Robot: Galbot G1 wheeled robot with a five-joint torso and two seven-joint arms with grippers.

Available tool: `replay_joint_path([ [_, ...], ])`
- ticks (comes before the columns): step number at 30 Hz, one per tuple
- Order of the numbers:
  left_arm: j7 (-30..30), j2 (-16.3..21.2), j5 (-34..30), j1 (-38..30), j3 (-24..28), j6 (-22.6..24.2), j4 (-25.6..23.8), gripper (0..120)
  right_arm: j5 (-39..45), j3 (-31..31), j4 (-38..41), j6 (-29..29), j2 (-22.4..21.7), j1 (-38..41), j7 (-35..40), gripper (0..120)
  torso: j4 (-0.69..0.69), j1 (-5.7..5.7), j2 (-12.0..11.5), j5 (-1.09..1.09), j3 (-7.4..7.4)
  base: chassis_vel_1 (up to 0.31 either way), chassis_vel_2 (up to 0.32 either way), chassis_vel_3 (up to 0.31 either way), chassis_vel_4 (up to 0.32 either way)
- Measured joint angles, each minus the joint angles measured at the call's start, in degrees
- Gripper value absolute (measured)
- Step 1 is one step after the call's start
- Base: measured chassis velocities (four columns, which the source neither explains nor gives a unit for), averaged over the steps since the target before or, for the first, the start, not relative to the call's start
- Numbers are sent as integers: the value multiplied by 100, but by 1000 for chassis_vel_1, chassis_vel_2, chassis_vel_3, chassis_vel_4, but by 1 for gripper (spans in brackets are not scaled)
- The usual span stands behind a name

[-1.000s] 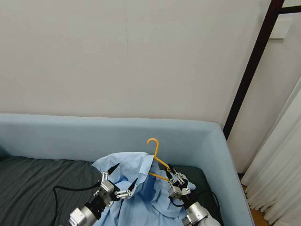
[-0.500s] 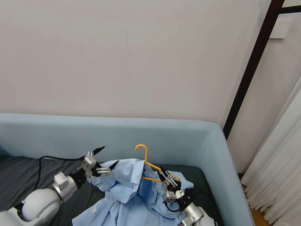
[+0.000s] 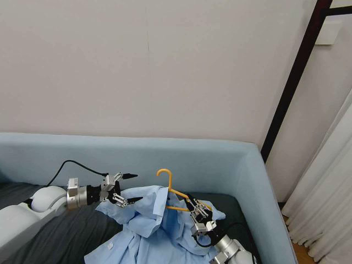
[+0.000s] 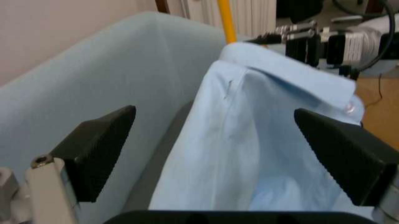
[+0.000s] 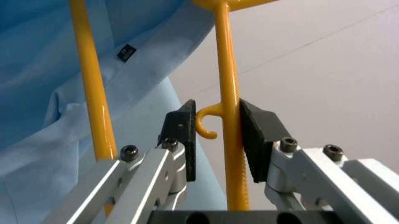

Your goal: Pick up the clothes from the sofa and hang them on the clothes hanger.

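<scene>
You have one blue shirt (image 3: 159, 236), one yellow hanger (image 3: 168, 181), one sofa (image 3: 192, 159), two grippers, namely left gripper (image 3: 135, 187) and right gripper (image 3: 197, 208), plus one dark stand post (image 3: 291, 82) and one curtain (image 3: 330, 187).

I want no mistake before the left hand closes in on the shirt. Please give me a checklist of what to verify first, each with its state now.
1. Right hand grips the hanger: ok, its fingers clamp the yellow bar.
2. Left hand open: ok, fingers wide apart.
3. Left hand faces the shirt collar: ok, the collar lies ahead between the fingers, untouched.
4. Shirt hangs fully on the hanger: not ok, most of it lies crumpled on the sofa.
5. Hanger's far shoulder inside the shirt: cannot tell, cloth covers it.
</scene>
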Motion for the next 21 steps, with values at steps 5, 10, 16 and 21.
replay_joint_path([
  [5, 50, -274, 9, -630, 401, 174, 350, 100, -85, 46, 13, 58, -26, 0, 22, 22, 0, 0, 0, -1, 0, 0, 0, 0, 0],
  [10, 223, -380, 41, -1146, 884, 214, 499, 100, -202, 76, -12, 127, -17, 29, 46, 22, 0, 0, 0, 1, 0, 0, 0, 0, 0],
  [16, 617, -412, 300, -1369, 1247, 217, 449, 96, -462, 117, -140, 299, 99, 62, 125, 22, 0, 0, 0, 1, 0, 0, 0, 0, 0],
  [21, 797, -500, 432, -1470, 1386, 222, 601, 93, -653, 126, -109, 397, 149, 90, 144, 22, 1, 0, 0, 0, 0, 0, 0, 0, 0],
])
